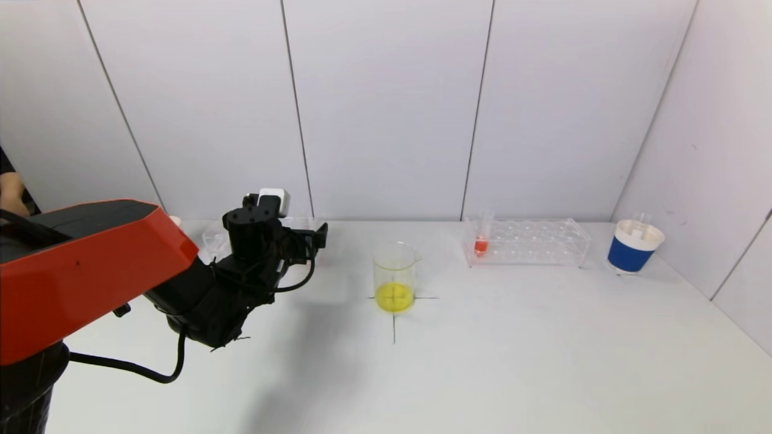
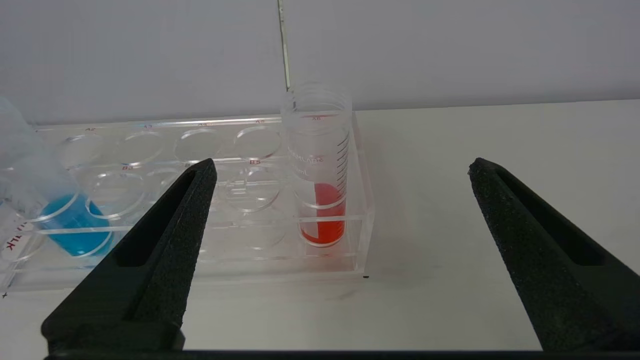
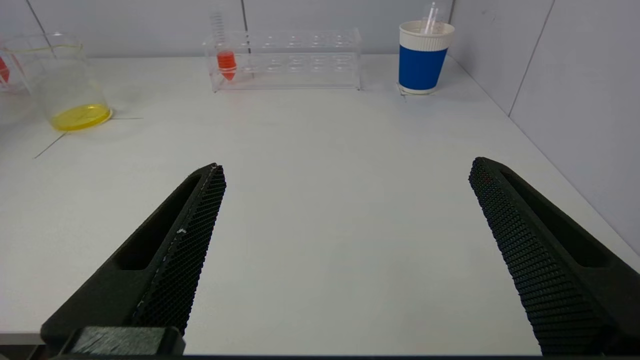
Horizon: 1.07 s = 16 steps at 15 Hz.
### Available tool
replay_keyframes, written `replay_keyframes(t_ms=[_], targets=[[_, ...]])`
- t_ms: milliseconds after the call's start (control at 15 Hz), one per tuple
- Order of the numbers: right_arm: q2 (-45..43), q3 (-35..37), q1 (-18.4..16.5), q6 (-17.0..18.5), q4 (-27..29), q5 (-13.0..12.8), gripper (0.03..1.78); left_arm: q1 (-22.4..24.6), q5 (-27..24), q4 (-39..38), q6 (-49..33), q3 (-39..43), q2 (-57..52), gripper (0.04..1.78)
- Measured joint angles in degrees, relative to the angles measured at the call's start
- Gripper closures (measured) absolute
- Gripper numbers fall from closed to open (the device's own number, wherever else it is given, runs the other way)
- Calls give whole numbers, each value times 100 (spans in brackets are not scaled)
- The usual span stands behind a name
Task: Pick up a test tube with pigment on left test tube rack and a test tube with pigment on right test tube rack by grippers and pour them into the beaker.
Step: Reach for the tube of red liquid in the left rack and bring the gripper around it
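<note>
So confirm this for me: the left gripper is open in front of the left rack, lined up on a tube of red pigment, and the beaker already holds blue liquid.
Not quite. The liquid in the beaker is yellow, not blue, as the head view shows. The rest holds: the left gripper is open before the left rack, facing the tube of red pigment.

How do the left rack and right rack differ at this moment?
The left rack holds a red tube and a blue tube; the right rack shows only one red tube. The open left gripper faces the left rack; the open right gripper is well short of the right rack. Both are clear plastic.
</note>
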Motion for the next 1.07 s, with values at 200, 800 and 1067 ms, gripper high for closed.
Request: replay_keyframes(t_ms=[200, 800, 1067], targets=[[0, 0, 0, 0, 0, 0, 4, 20, -20, -80, -9, -96, 150, 6], [0, 0, 0, 0, 0, 0, 4, 94, 77, -69, -9, -471, 489, 6], [0, 0, 0, 0, 0, 0, 4, 129, 77, -63, -9, -551, 552, 6]])
